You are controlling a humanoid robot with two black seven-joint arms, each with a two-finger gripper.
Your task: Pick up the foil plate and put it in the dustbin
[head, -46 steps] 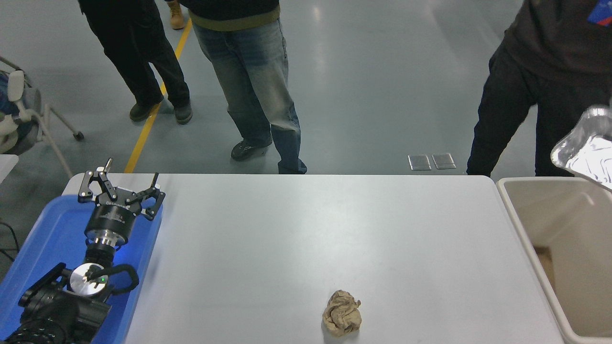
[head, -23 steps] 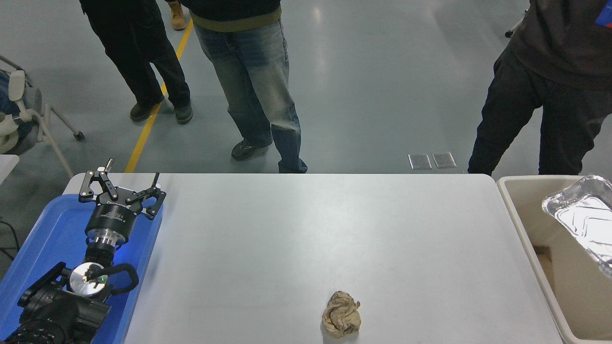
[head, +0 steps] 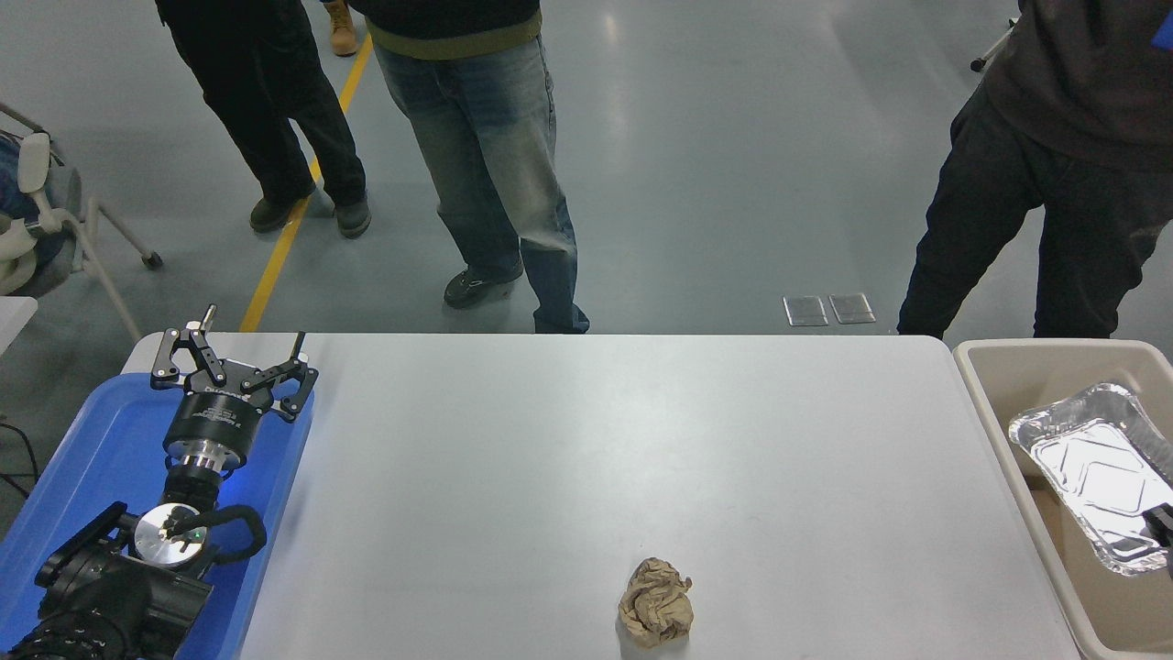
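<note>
Barely visible right hand [head: 1161,529], edge-cropped.

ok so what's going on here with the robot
The right gripper, barely in view at the right edge, has the foil plate over the open dustbin, with the near end of the plate at the gripper. The left gripper sits parked and open over the blue tray. A crumpled paper ball lies on the table, and people stand beyond its far side.
</note>
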